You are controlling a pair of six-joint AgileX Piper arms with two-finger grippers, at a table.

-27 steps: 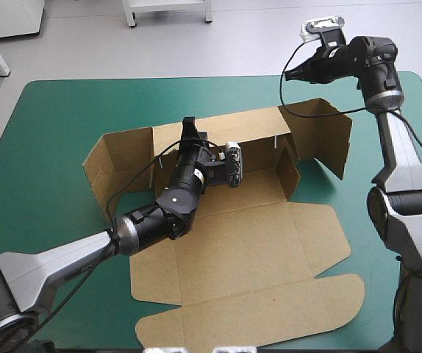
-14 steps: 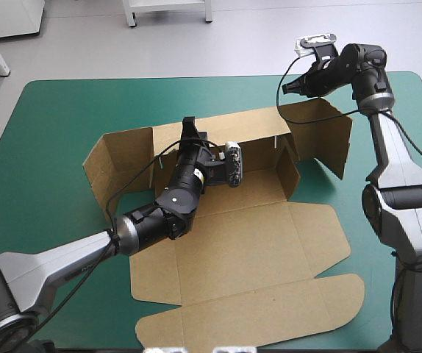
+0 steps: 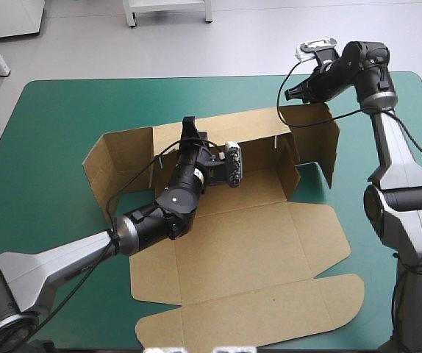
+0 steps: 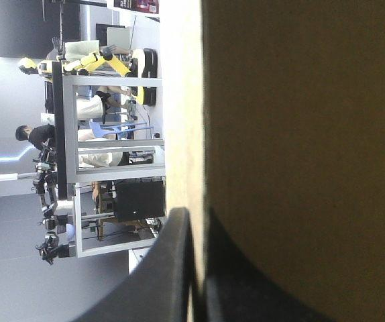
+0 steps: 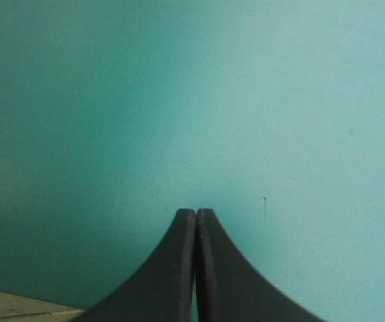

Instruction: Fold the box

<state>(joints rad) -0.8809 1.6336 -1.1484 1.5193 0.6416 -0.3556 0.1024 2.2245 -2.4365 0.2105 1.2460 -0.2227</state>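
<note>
Movement on the box (image 3: pixel 255 243): its end flap (image 3: pixel 320 140) has been swung inward from the earlier splay, though still splayed well outward from the rear wall (image 3: pixel 251 126); a side is being formed. Beside the flap's top the right gripper (image 3: pixel 290 94) is held high, pressed shut and empty. The rear wall's rim is pinched in the left gripper (image 3: pixel 189 125), forearm stretched across the base.

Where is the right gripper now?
High view: the right gripper sits far right, beside the top edge of the box's raised right flap.

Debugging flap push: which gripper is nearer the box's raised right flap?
Right. The right gripper is at the flap's top edge; the left gripper grips the back wall, farther off.
</note>
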